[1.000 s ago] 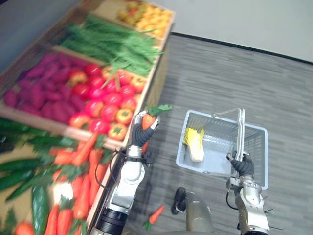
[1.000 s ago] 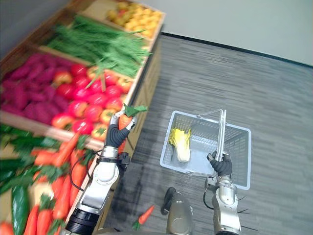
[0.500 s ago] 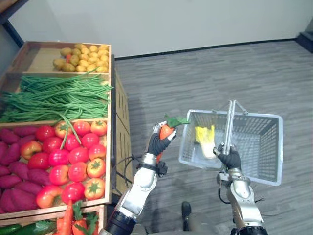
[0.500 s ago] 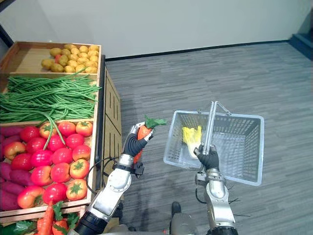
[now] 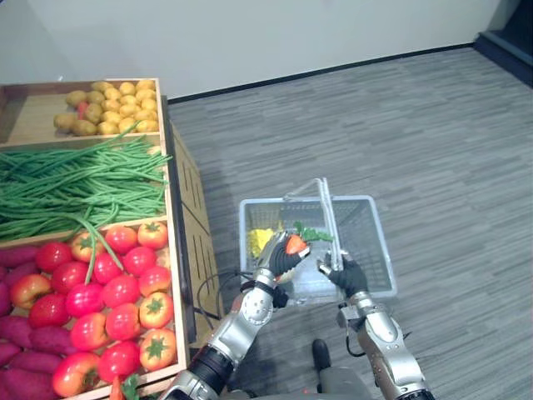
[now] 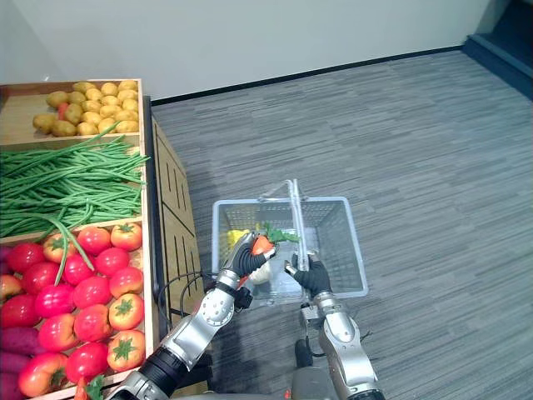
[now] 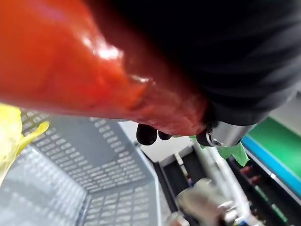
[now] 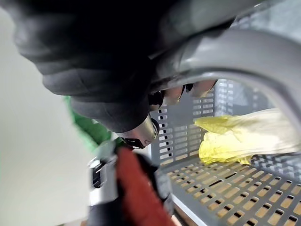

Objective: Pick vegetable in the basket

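Clenching the left hand (image 5: 278, 257) round a glossy orange carrot with a green leafy top (image 5: 295, 243), with the leaves pointing toward the handles. Holding it above the open mouth of a pale grey perforated plastic shopping basket (image 5: 384, 258), not yet inside, apparently for letting go straight down and not onto the grey plank floor (image 5: 433, 150). Judging the position as over the opening, going by the mesh wall and bottom showing beneath the carrot in the left wrist view.

Gripping the basket's paired grey bar handles (image 5: 326, 212) with the right hand (image 5: 346, 275), curling the fingers tightly about them at the near end. Carrying the basket this way clear of the floor and just beside the slatted wooden produce stand (image 5: 171, 167), probably for keeping the reach from shelf to basket short.

Lying in the basket's left part, close beneath the left hand: a yellow-and-white leafy cabbage (image 5: 260, 242).

Resting untouched on the stand: round red tomatoes (image 5: 117, 283), long green beans (image 5: 75, 183), small yellowish potatoes (image 5: 108, 104) and purple sweet potatoes (image 5: 29, 362).

Judging the step in hand as the drop, needing only a loosening of the left fingers, perhaps after lowering a little. Risking a glance off the handles, being so near the carrot's leaves.
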Robot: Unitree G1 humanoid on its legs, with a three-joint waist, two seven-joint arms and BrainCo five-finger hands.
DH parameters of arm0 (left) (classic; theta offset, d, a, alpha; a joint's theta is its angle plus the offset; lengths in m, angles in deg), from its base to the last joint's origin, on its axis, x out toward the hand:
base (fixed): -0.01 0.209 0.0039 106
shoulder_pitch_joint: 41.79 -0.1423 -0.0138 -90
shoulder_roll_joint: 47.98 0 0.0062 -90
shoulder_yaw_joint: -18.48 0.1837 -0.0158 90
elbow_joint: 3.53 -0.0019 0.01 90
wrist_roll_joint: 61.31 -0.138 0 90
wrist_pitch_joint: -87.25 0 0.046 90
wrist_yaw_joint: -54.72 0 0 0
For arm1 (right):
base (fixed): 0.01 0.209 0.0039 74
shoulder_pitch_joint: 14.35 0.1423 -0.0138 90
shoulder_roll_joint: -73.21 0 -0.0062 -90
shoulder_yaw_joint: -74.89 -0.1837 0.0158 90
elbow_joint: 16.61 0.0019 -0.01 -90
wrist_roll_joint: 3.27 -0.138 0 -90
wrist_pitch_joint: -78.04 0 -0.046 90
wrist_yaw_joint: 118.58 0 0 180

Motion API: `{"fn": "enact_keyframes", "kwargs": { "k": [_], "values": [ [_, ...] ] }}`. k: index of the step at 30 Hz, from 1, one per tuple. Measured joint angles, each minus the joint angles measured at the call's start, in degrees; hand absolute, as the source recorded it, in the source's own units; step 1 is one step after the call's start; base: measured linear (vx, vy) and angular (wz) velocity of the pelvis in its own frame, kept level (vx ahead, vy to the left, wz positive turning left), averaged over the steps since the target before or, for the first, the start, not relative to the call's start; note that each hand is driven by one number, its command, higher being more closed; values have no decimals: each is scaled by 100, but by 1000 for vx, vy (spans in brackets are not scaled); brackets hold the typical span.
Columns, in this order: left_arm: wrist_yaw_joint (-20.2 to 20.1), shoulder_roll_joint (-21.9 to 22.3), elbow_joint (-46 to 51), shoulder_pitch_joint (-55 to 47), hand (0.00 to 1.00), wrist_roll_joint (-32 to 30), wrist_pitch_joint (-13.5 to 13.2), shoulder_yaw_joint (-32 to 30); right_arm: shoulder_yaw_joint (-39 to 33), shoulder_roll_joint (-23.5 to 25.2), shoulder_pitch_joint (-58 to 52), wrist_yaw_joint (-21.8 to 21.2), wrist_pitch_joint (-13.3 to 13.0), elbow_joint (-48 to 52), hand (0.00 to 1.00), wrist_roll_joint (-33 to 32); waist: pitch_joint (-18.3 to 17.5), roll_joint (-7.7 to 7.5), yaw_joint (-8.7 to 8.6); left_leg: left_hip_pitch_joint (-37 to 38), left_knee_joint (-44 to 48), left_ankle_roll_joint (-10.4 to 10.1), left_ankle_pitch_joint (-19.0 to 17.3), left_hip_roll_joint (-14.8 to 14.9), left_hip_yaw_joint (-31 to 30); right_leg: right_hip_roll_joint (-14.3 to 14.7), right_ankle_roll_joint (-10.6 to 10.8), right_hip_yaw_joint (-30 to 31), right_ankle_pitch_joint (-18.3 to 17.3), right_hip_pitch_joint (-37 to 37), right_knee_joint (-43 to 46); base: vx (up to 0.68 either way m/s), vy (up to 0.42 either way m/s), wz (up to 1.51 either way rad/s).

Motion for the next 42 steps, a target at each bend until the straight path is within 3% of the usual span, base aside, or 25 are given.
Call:
{"fn": "enact_keyframes", "kwargs": {
  "k": [1,10,17,21,25,33,36,42],
  "values": [
    [-89,-26,-225,52,0,-97,62,10,99,-3,-5,-82,0,34,100,-180,-26,-51,-9,-3,-26,0,0,0,18,6,-3,20,42,-3,-57,-52,-16,-12],
    [-192,-45,-602,345,0,-371,261,-4,651,-302,-27,-549,49,369,100,-821,-41,-75,-136,-7,-42,-1,-3,6,66,13,-12,82,110,-17,-131,-43,-12,-4],
    [-168,-29,-509,466,0,-370,298,-15,545,-376,-163,-541,53,390,100,-788,-40,-73,-145,-22,-52,-1,-3,7,89,-4,1,104,161,-21,-203,-27,-10,-2],
    [-145,-21,77,340,0,-293,206,-4,134,-308,-360,-465,53,388,100,-341,-37,-67,-139,-37,-41,2,0,4,-9,-46,4,2,159,15,-203,-38,-11,11],
    [-221,6,681,-162,0,265,-53,-32,-352,-161,-458,-129,53,326,100,491,-48,-45,-128,-50,-37,4,2,-3,-50,-77,5,-22,158,24,-203,-51,-11,5],
    [-717,55,1474,-1401,0,1937,-100,-753,-1805,-57,-521,664,124,124,100,1900,-95,53,-77,-90,-37,9,5,8,-117,-79,7,-89,159,29,-216,-35,-18,4],
    [-855,-44,1768,-1767,0,2449,-143,-1137,-2265,-72,-669,769,124,92,100,2211,-95,53,-15,-129,-41,24,33,7,-215,-81,7,-182,158,38,-217,-37,-27,15],
    [-973,-180,1763,-2324,0,2800,-213,-2008,-2636,-171,-833,842,148,-382,100,2401,-98,59,47,-136,-37,22,34,4,-382,-88,22,-374,144,132,-222,-57,-24,14]
  ]
}}
